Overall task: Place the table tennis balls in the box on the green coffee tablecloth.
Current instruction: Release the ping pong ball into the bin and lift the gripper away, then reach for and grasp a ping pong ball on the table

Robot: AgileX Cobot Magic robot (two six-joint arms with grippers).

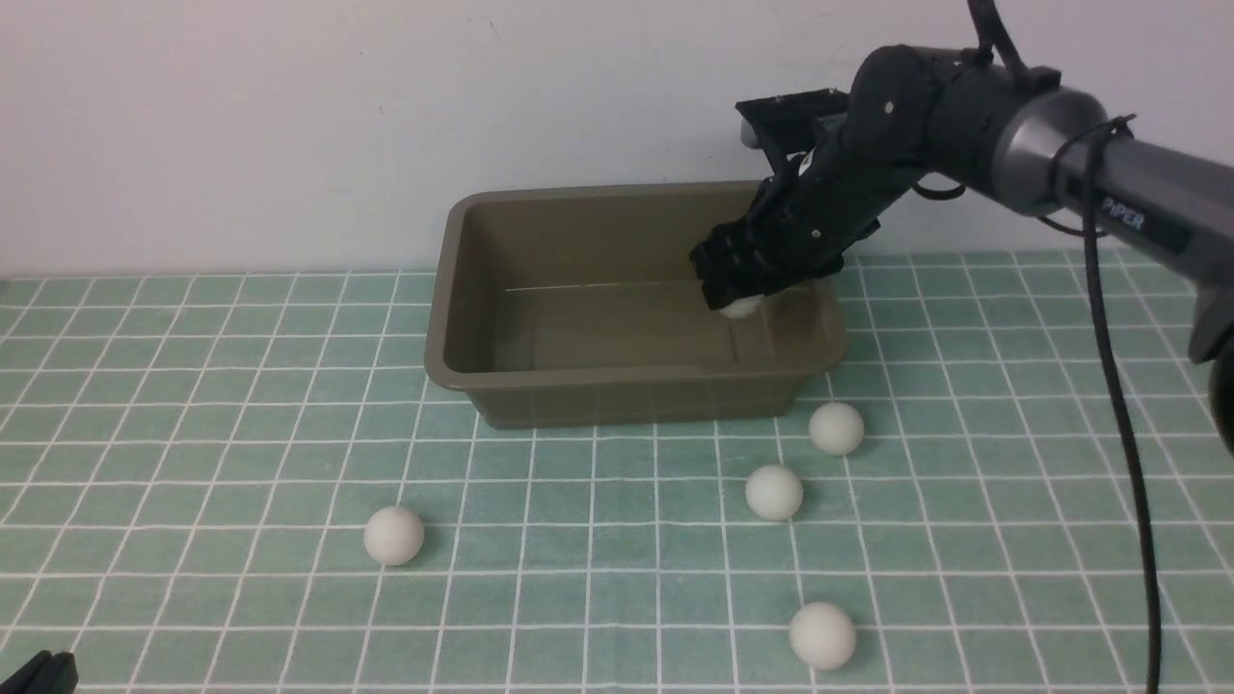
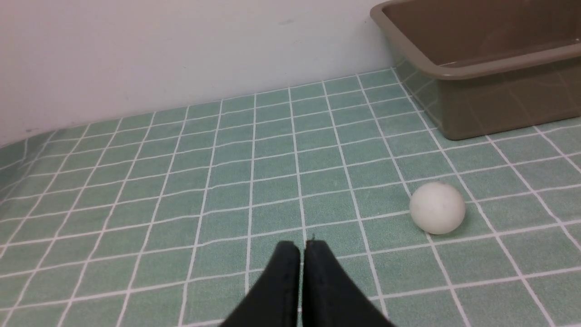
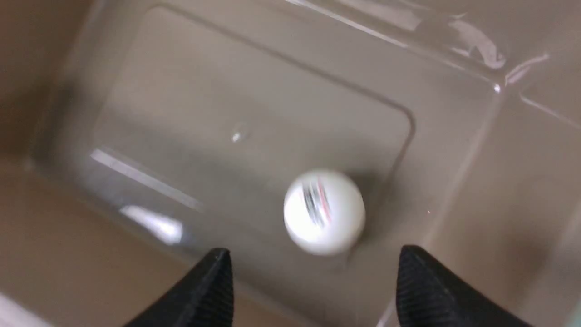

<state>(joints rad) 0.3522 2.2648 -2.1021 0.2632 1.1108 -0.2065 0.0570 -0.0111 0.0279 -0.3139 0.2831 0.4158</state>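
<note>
The olive-brown box (image 1: 636,387) stands on the green checked tablecloth (image 1: 193,463) near the wall. My right gripper (image 1: 740,289) is open over the box's right end. A white ball with a dark mark (image 3: 324,211) is loose below its fingertips inside the box, blurred; it also shows in the front view (image 1: 740,307). Several white balls lie on the cloth: one at the left (image 1: 393,535), one near the box's right corner (image 1: 836,428), one (image 1: 773,492) and one at the front (image 1: 822,635). My left gripper (image 2: 303,245) is shut and empty, well above the cloth at the front left corner.
A white wall runs behind the box. The right arm's black cable (image 1: 1123,424) hangs down at the right. The left gripper's tip shows at the bottom left corner of the front view (image 1: 39,673). The box's corner shows in the left wrist view (image 2: 481,72).
</note>
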